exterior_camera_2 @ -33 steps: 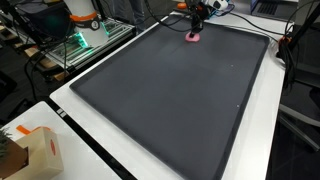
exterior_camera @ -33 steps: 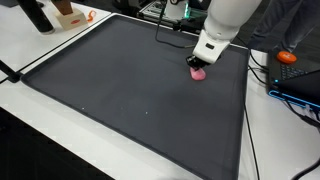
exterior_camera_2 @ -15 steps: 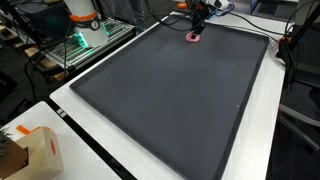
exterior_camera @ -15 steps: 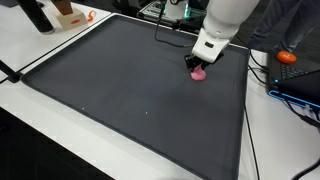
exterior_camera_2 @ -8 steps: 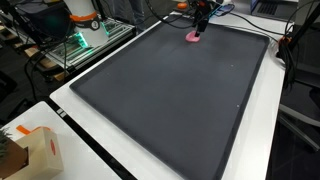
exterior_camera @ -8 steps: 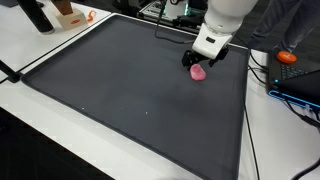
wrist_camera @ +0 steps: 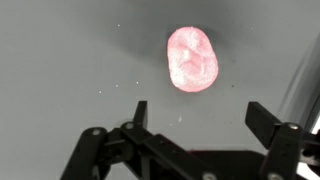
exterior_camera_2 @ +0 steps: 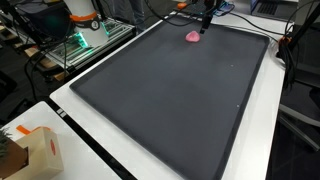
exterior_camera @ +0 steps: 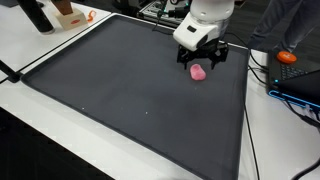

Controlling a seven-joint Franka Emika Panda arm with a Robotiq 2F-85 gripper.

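The tool (exterior_camera: 201,57) is hovering with its two black fingers (wrist_camera: 140,112) standing wide apart, gripping nothing. Directly beneath it, not touching it, a small rounded pink lump (exterior_camera: 199,72) is lying on the dark grey rectangular mat (exterior_camera: 120,90) that is covering most of the white desk (exterior_camera: 35,125). In both exterior views the lump is sitting near the mat's far edge, toward a far corner. In the wrist view it is showing just beyond the fingertips.

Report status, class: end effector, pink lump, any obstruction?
End effector open, hovering above pink lump, not touching. Pink lump lying loose on dark mat. Nothing between them.
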